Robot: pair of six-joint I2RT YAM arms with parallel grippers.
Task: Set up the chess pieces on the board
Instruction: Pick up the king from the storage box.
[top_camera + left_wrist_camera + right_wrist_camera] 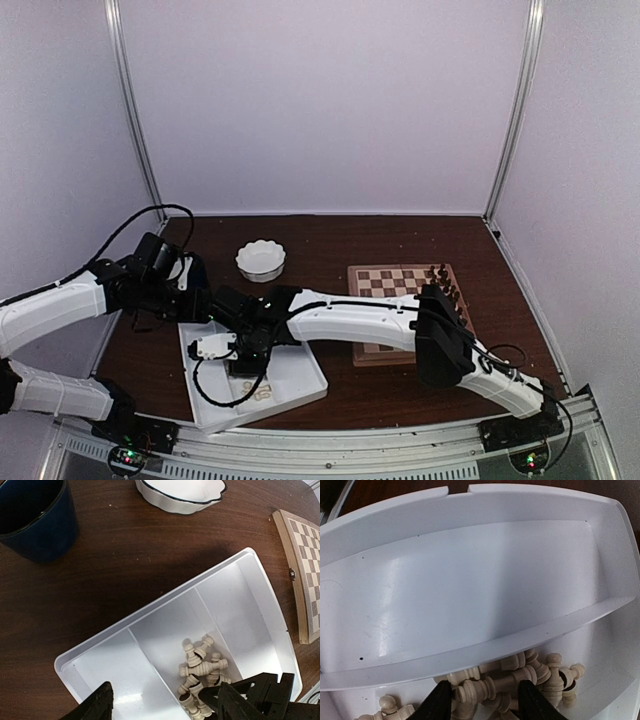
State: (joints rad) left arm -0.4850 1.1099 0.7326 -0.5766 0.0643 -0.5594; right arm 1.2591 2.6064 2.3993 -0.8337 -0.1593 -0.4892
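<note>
Small cream chess pieces, turned wood with round knobs, are lying heaped on their sides in the middle compartment of the white divided tray. The right end effector is hanging just over the heap in the tray, jaws parted and gripping nothing. The left end effector is hovering above the tray, wide open and empty.

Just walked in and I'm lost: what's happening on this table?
Two robot arms are setting up a chess set. The right gripper reaches across into the white tray, its jaws open over a heap of cream pieces lying on their sides. The left gripper hovers open by the same tray, holding nothing. On the board, only some dark pieces stand, along its right side.
</note>
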